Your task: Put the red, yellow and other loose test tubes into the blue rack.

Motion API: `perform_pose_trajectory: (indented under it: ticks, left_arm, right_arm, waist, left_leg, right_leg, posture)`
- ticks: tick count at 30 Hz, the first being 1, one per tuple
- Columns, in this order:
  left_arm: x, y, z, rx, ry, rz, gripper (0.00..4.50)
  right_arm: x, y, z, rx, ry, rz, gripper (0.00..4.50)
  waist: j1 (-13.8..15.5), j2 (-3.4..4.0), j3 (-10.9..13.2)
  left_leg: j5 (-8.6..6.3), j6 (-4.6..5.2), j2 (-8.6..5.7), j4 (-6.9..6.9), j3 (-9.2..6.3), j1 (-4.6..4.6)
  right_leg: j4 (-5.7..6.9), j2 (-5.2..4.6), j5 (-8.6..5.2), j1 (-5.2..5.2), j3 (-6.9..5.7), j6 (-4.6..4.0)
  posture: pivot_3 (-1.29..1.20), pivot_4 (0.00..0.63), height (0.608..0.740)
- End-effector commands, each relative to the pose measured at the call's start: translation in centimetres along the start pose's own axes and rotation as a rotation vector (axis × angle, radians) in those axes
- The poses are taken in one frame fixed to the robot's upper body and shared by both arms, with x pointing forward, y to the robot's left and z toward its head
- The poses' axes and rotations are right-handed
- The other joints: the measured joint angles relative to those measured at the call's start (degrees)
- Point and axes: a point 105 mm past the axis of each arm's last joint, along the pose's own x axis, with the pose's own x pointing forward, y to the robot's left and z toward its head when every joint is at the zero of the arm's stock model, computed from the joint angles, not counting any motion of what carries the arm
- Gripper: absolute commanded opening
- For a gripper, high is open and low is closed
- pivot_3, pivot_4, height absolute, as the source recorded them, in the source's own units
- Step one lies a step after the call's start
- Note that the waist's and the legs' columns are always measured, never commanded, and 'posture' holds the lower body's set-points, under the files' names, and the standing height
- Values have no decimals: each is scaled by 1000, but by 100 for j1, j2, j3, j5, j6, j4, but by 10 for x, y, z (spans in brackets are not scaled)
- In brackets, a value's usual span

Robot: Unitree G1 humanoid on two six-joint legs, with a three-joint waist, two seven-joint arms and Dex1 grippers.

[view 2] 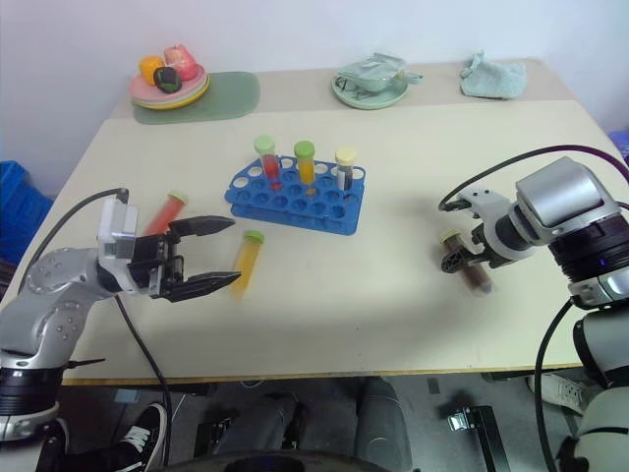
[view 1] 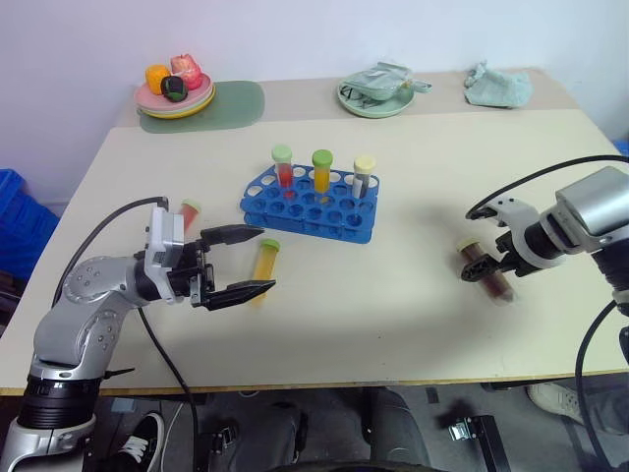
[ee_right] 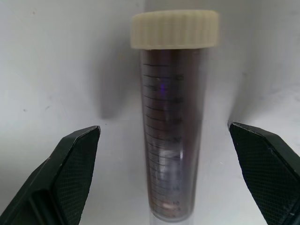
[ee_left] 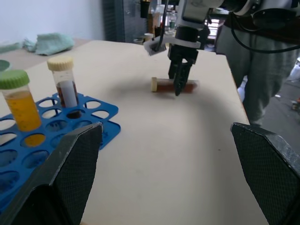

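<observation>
A: Right hand spread wide, straddling the brown tube; empty.
B: Tube lies flat on the tabletop, rack's four o'clock; axis between fingers; left hand open, farther.

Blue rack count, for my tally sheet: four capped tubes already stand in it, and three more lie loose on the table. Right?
Not quite. The blue rack holds three upright tubes, not four: a red tube, a yellow tube and a dark tube, as the left eye view shows. Three loose tubes on the table is correct.
</observation>
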Motion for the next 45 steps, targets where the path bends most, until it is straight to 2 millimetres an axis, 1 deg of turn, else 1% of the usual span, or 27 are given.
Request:
perform_pose_trajectory:
  ticks: [1, 4, 9, 13, 17, 20, 22, 26, 29, 30, 31, 32, 33, 34, 35, 37, 39, 41, 42, 45]
  left_arm:
    - [-1, -2, 10, 53, -22, 4, 4478]
    - [-1, -2, 11, 56, -22, 10, 4500]
    - [-2, -2, 11, 56, -20, 17, 4500]
    - [-3, 0, 10, 58, -20, 18, 4500]
    - [-1, 2, 10, 67, -22, 17, 4500]
    - [-1, 4, 10, 74, -25, 16, 4500]
    - [0, 6, 10, 78, -26, 17, 4500]
    - [0, 9, 10, 95, -27, 15, 4500]
    - [0, 12, 10, 101, -29, 18, 4500]
    - [0, 12, 11, 103, -30, 19, 4500]
    - [0, 13, 11, 106, -29, 20, 4500]
    - [-1, 13, 11, 107, -29, 20, 4500]
    - [-1, 14, 11, 109, -29, 23, 4500]
    - [-2, 15, 11, 111, -27, 27, 4500]
    - [-3, 16, 12, 115, -28, 34, 4500]
    - [-5, 18, 13, 117, -25, 51, 4500]
    - [-7, 20, 14, 119, -26, 63, 4500]
    - [-8, 22, 14, 124, -23, 75, 4500]
    - [-9, 23, 14, 121, -23, 84, 4500]
    - [-12, 25, 12, 118, -6, 100, 4500]
  right_arm:
    - [3, -2, 2, -10, -9, -15, 4500]
    - [7, -7, 2, 2, -11, -27, 3719]
    - [9, -7, 5, 2, -23, -31, 1286]
    - [7, -3, 7, -7, -28, -18, 1286]
    - [-4, 22, 8, -73, -52, 123, 1286]
    - [-12, 32, 4, -90, -53, 182, 1286]
    - [-17, 35, 7, -108, -85, 193, 1286]
    - [-28, 53, 16, -342, -256, 247, 1286]
    - [-43, 74, 19, -362, -376, 407, 1286]
    - [-50, 80, 24, -445, -473, 424, 1286]
    - [-56, 85, 25, -471, -528, 448, 1286]
    - [-60, 87, 25, -487, -565, 461, 1286]
    - [-68, 95, 25, -501, -617, 516, 1286]
    - [-78, 103, 29, -519, -706, 571, 1286]
    - [-87, 108, 33, -498, -782, 623, 1286]
    - [-96, 115, 38, -445, -892, 691, 1286]
    - [-95, 122, 44, -456, -1014, 652, 1286]
    - [-94, 126, 55, -473, -1187, 563, 1286]
    - [-92, 128, 59, -481, -1241, 526, 1286]
    - [-84, 131, 73, -367, -1366, 515, 1286]
  waist:
    - [-6, -3, -2]
    - [-8, -14, -8]
    - [-13, -19, -12]
    - [-16, -25, -15]
    - [-16, -24, -15]
    - [-11, -22, -13]
    - [0, -22, -13]
    - [18, -22, -13]
    - [-4, -22, -13]
    - [-4, -23, -13]
    - [-4, -23, -13]
    - [-7, -22, -13]
    - [-7, -22, -13]
    - [-7, -22, -13]
    - [-8, -23, -13]
    - [-11, -24, -13]
    - [3, -27, -15]
    - [8, -29, -16]
    - [4, -29, -16]
    - [-23, -26, -15]
  left_leg:
    - [0, 0, 0, 0, 0, 0]
    - [0, 0, 1, 1, 1, 3]
    - [0, 0, 2, 0, 1, 5]
    - [-1, -1, 22, 0, 10, 5]
    - [-2, -3, 48, -3, 34, 5]
    - [-2, -4, 62, -7, 45, 3]
    - [-2, -4, 67, -8, 51, 0]
    - [-2, -3, 68, -9, 64, -3]
    - [-2, -3, 70, -9, 72, -1]
    - [-2, -3, 72, -10, 72, 0]
    - [-2, -3, 76, -10, 72, 0]
    - [-2, -3, 78, -10, 73, 0]
    - [-2, -3, 78, -11, 73, 1]
    - [-2, -3, 78, -11, 73, 2]
    - [-2, -3, 79, -10, 73, 2]
    - [-2, -3, 83, -11, 72, 5]
    - [-2, -3, 83, -11, 70, 6]
    - [-2, -3, 82, -10, 70, 4]
    - [-2, -3, 81, -10, 70, 4]
    - [-2, -3, 80, -10, 73, 6]
  right_leg:
    - [0, 0, 0, 0, 0, 0]
    - [1, 1, 0, 2, 0, 0]
    - [2, 3, 0, 3, 1, 0]
    - [3, 23, 5, 3, 7, -7]
    - [-2, 47, 12, -2, 18, -17]
    - [-17, 60, 17, -6, 20, -24]
    - [-44, 67, 27, -4, 20, -30]
    - [-56, 69, 34, -2, 20, -26]
    - [-56, 71, 36, -1, 20, -23]
    - [-57, 73, 37, -1, 22, -24]
    - [-57, 75, 38, -1, 22, -24]
    - [-57, 77, 38, -1, 21, -25]
    - [-57, 77, 38, -2, 22, -25]
    - [-57, 77, 38, -2, 23, -25]
    - [-58, 78, 39, -1, 23, -26]
    - [-60, 80, 43, 2, 24, -31]
    - [-58, 80, 45, 0, 25, -32]
    - [-57, 81, 45, 3, 21, -32]
    - [-56, 80, 48, 4, 22, -30]
    - [-52, 80, 50, -1, 25, -29]
  posture:
    - [0, 150, 740]
    - [0, 150, 740]
    - [0, 150, 740]
    - [0, 150, 740]
    - [0, 150, 740]
    - [0, 150, 740]
    - [0, 150, 740]
    - [0, 150, 740]
    - [0, 150, 740]
    - [0, 150, 740]
    - [0, 150, 740]
    - [0, 150, 740]
    - [0, 150, 740]
    - [0, 150, 740]
    - [0, 150, 740]
    - [0, 150, 740]
    - [0, 150, 740]
    - [0, 150, 740]
    - [0, 150, 740]
    - [0, 150, 740]
